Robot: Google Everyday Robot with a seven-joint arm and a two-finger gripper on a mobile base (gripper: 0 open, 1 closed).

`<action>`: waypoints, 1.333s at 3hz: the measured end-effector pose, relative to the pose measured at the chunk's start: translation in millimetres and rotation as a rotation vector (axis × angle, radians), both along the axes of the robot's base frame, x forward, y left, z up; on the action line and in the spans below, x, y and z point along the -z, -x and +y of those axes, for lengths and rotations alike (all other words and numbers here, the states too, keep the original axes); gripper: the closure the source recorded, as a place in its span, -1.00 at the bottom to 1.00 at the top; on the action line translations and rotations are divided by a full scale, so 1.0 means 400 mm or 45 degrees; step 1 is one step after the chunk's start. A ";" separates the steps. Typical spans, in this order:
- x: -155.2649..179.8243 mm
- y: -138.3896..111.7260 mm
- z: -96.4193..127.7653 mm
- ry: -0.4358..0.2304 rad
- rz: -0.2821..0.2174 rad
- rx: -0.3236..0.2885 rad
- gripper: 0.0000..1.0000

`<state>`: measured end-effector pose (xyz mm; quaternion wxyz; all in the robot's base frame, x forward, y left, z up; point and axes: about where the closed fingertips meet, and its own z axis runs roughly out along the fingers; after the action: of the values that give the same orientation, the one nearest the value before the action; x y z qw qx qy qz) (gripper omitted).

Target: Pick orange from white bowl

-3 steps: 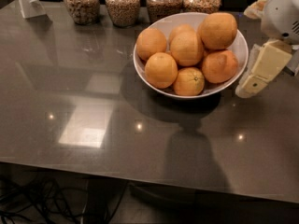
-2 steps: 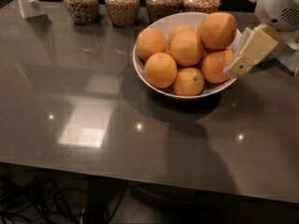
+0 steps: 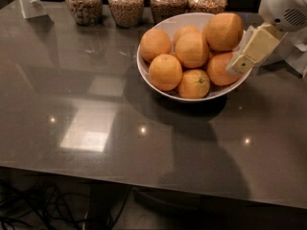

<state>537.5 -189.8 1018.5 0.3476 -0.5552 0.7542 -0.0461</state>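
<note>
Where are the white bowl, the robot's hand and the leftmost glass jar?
white bowl (image 3: 167,24): camera view, bare back wall.
hand (image 3: 238,67): camera view, its tip by the bowl's right rim.
leftmost glass jar (image 3: 84,5): camera view, middle of its body.

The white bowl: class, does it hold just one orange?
No, the white bowl holds several oranges, with the tool at its rim on the picture's right.

Looking like a kitchen or pantry counter: glossy dark surface (image 3: 96,128) reflecting ceiling lights, four glass jars of grain (image 3: 126,5) lining up at 12 o'clock, white bowl (image 3: 192,98) holding oranges (image 3: 165,72) at 1 o'clock, cables (image 3: 38,210) trailing underneath at 7 o'clock. Robot hand (image 3: 238,67) hovering at bowl's 3 o'clock rim.
</note>
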 end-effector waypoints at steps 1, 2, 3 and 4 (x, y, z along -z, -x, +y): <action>0.019 -0.054 0.000 -0.041 -0.033 0.007 -1.00; 0.045 -0.095 -0.001 -0.059 -0.041 0.023 -1.00; 0.069 -0.126 0.003 -0.069 -0.035 0.031 -0.72; 0.081 -0.150 0.008 -0.077 -0.039 0.036 -0.30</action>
<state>597.5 -186.7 986.1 0.3751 -0.5331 0.7575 -0.0368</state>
